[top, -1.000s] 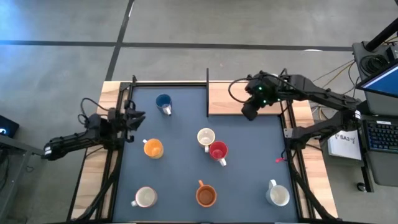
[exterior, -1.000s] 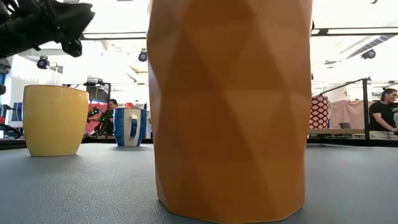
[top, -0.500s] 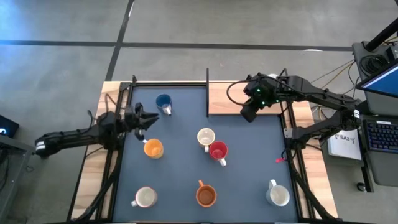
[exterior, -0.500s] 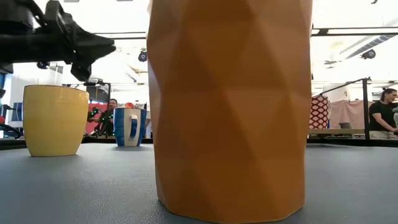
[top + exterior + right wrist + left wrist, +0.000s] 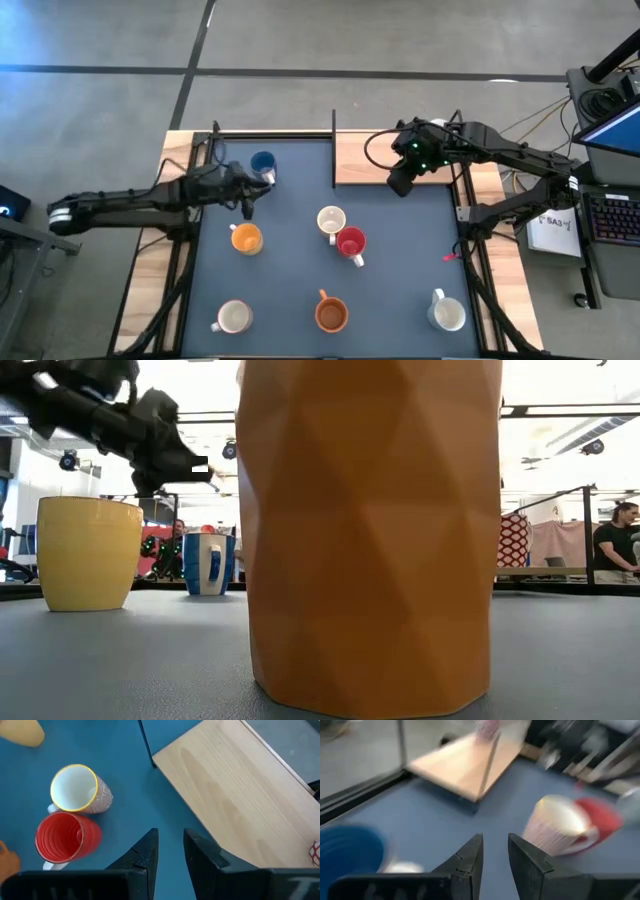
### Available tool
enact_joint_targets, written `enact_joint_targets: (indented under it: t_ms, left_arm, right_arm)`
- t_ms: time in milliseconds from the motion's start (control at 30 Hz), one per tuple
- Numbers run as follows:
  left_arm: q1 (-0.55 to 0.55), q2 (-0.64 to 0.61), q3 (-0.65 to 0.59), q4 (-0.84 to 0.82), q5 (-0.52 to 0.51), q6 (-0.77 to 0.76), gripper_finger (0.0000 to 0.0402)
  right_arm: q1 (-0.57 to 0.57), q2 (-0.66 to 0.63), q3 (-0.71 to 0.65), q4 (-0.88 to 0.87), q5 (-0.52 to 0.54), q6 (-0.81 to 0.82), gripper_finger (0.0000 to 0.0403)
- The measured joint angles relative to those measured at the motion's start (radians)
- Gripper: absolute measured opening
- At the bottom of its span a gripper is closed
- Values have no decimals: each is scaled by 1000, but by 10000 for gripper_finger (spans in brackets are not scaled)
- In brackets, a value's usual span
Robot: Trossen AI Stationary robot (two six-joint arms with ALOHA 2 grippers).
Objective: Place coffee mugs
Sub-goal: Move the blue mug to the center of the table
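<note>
High view: blue mug (image 5: 263, 164) upright, handle toward nearby left gripper (image 5: 247, 189), fingers narrowly apart, empty.

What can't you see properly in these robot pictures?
- Low view: the orange-brown mug stands right at the camera and hides the middle of the table, so the red and white mugs are unseen there.
- Left wrist view: motion blur smears the blue mug and the patterned mug; the picture's edge cuts the blue mug off.
- Right wrist view: an edge cuts off the yellow mug.
</note>
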Motion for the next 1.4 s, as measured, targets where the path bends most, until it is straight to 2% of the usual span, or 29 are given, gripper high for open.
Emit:
enact_joint_targets:
  t_ms: [200,433,867,1100,1400]
  left_arm:
    - [4,108,195,-316,-132,50,73]
    - [33,229,311,-524,-163,150,73]
    - [85,470,400,-525,-185,490,73]
    - [122,541,399,-508,-248,550,73]
    - [134,573,420,-483,-252,606,73]
  right_arm:
    - [0,0,-13,-43,0,-3,92]
    - [0,0,-76,-44,0,-29,106]
    - [0,0,-150,-43,0,-36,112]
    - [0,0,-150,-42,0,-44,116]
    - [0,0,-150,-41,0,-54,115]
